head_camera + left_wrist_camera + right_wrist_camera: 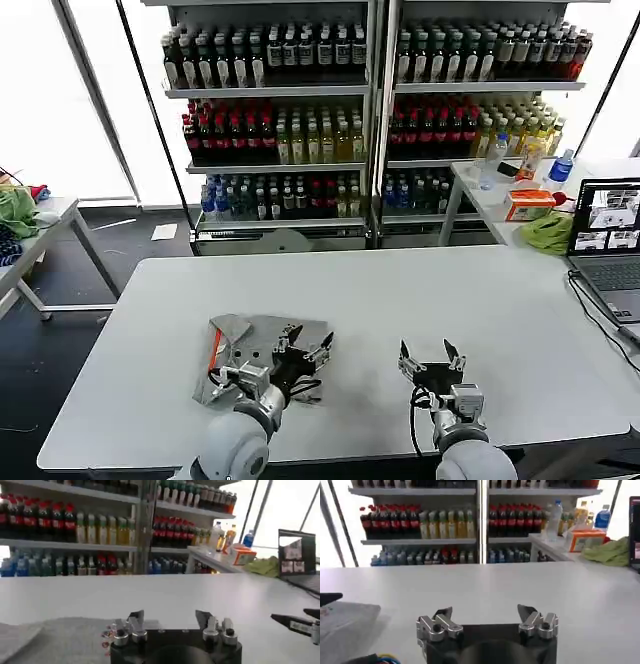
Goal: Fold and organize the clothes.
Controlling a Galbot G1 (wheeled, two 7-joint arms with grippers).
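While both arms hover low over the white tabletop, the grey shirt lies as a compact, partly folded bundle directly beneath and ahead of the left gripper, whose jaws stand wide apart and hold nothing. An orange-lined collar edge shows on the side of the bundle away from the right gripper. That gripper hangs over bare tabletop, well apart from the shirt, its jaws likewise wide and empty. In the left wrist view the shirt spreads under and to one side of the left gripper, with a small multicoloured print just beside one fingertip; the right wrist view shows the right gripper open, with an edge of the shirt off to one side.

Handling, as a judgement: the shirt is light, soft and limp, so it will sag and unfold if lifted by a single layer. A pinch through all layers at a folded edge or corner, near the left jaws, should keep the stack together. Thin fabric lying flat may slip the fingertips.
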